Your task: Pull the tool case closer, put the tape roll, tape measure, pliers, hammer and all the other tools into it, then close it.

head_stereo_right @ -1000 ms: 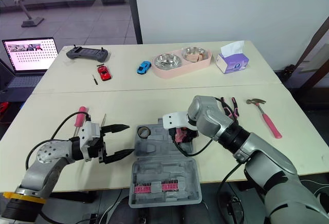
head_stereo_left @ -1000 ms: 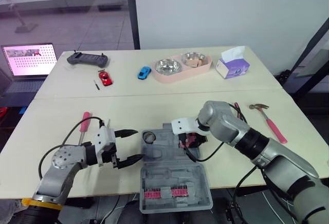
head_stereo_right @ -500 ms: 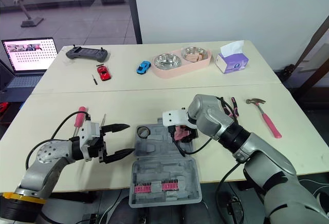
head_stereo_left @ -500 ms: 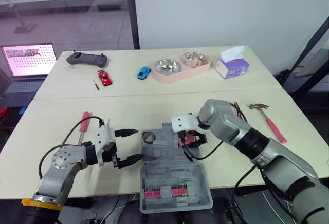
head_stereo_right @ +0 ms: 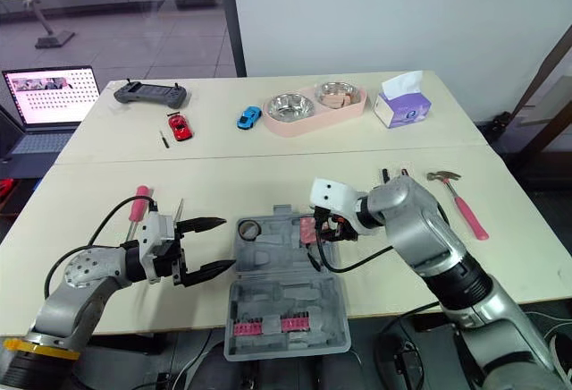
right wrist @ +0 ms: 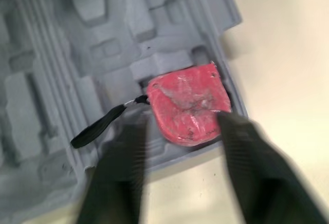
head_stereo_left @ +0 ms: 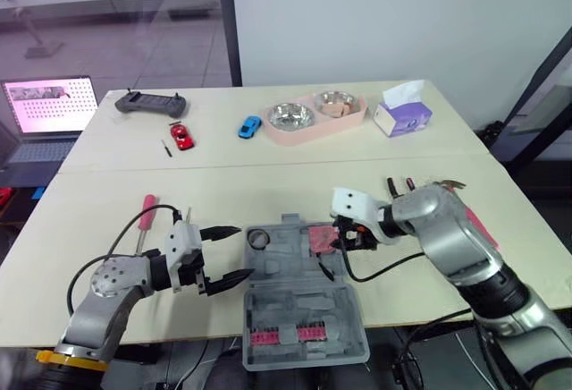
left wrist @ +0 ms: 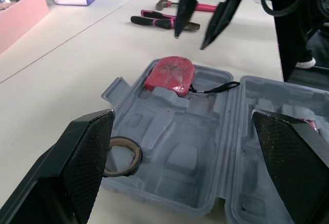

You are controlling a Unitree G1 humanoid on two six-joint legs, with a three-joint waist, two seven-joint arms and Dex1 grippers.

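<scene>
The gray tool case (head_stereo_left: 286,263) lies open at the lower centre of the head views, its tray above and its lid, with a row of pink bits (head_stereo_left: 284,334), toward the bottom edge. The red tape measure (head_stereo_left: 320,237) sits in the tray's upper right recess, its black strap (left wrist: 218,87) trailing toward the hinge. The tape roll (head_stereo_left: 258,240) rests in the tray's upper left corner. The right gripper (left wrist: 191,40) hangs just above and right of the tape measure, its two fingers apart and clear of it. Left of the case, the left gripper (head_stereo_left: 243,250) points at the tray's left edge with its jaws spread wide and nothing between them. The pliers (left wrist: 154,21) and the hammer (head_stereo_right: 466,209) lie on the table (head_stereo_left: 268,184) at centre right, beyond the right arm. A pink-handled screwdriver (head_stereo_left: 147,211) lies at centre left. Along the upper part of the frame sit a laptop (head_stereo_left: 49,108), a black controller (head_stereo_left: 150,101), a red toy car (head_stereo_left: 182,134), a blue toy car (head_stereo_left: 251,126), a pink double-bowl feeder (head_stereo_left: 357,117) and a tissue box (head_stereo_left: 402,114).
</scene>
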